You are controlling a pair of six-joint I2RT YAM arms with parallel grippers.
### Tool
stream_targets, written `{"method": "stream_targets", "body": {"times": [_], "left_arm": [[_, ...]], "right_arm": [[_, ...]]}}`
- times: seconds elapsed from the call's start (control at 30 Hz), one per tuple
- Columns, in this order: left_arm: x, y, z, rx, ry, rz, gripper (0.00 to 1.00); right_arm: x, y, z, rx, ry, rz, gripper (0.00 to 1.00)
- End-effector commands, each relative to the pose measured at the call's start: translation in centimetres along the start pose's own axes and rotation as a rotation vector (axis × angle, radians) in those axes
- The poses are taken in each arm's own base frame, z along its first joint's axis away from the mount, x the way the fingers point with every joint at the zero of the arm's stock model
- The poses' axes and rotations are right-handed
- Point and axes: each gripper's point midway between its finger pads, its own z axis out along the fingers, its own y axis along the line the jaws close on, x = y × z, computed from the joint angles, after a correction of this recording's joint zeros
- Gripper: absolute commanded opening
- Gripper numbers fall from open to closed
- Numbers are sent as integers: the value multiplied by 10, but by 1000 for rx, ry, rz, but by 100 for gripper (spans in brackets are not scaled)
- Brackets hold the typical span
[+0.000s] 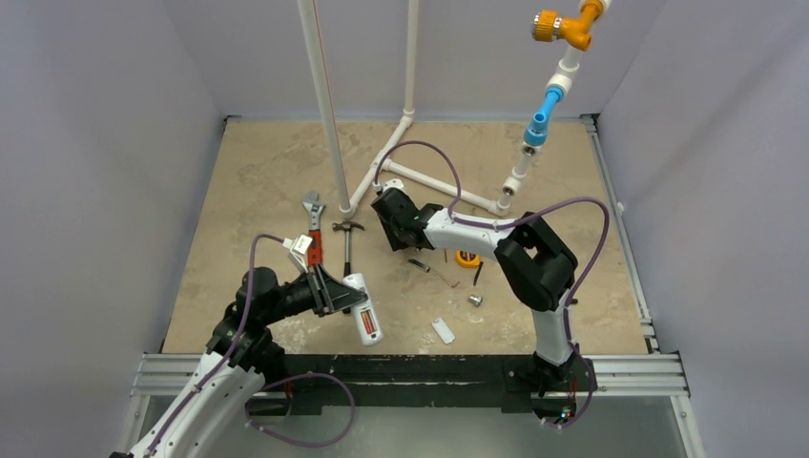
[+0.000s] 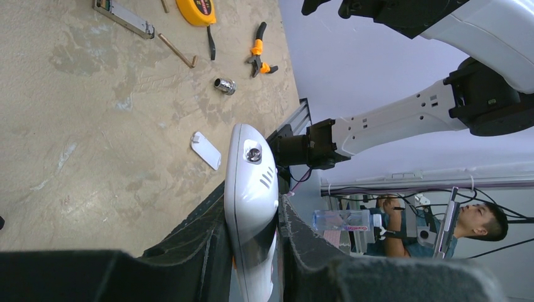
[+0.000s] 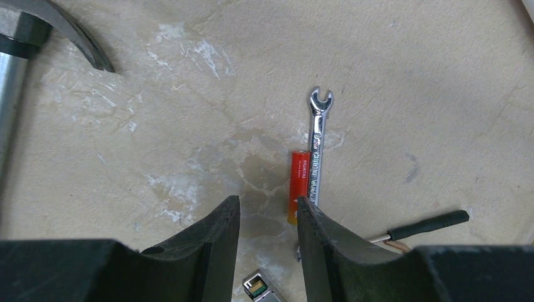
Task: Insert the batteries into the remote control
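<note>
From where I stand, the job looks about half done. The left gripper (image 1: 333, 290) is clenched on the remote control (image 1: 363, 311) and holds it off the table (image 1: 238, 191), near the front edge. The plain back faces up, and its left wrist camera looks straight along the white shell pinched between the fingers. From above I can see a short orange-red strip (image 1: 366, 325) sitting in the recess of that back. I take it for one battery already seated, though it is too small to be sure it is fully home. The thin white cover (image 1: 443, 330) lies loose on the table just to the right of the remote, so the compartment is open. The other battery (image 3: 298, 182) lies flat on the table further back, right alongside a small chrome wrench (image 3: 317, 141), touching it or very nearly. The right gripper (image 3: 267, 202) hangs just over it with its jaws parted and nothing between them. The battery sits against the inner edge of one finger rather than centred in the gap. So, as I judge it, what is left is to line up on that battery and lift it clear of the wrench. Then it has to be carried to the held remote and pressed into the free slot. Refitting the cover may follow.
</note>
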Motion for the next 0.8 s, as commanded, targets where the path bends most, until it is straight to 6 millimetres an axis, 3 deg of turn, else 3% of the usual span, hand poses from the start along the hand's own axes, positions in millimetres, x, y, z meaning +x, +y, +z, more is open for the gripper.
{"method": "stream_targets", "body": {"times": [0.0, 0.27, 0.77], "left_arm": [[-9, -18, -2, 53, -19, 55, 0], [-9, -19, -1, 52, -21, 52, 0], [-10, -20, 1, 54, -14, 52, 0]], "right_arm": [[-13, -8, 0, 48, -25, 7, 36], [-8, -12, 5, 48, -8, 19, 36], [21, 4, 13, -61, 73, 44, 21]]}}
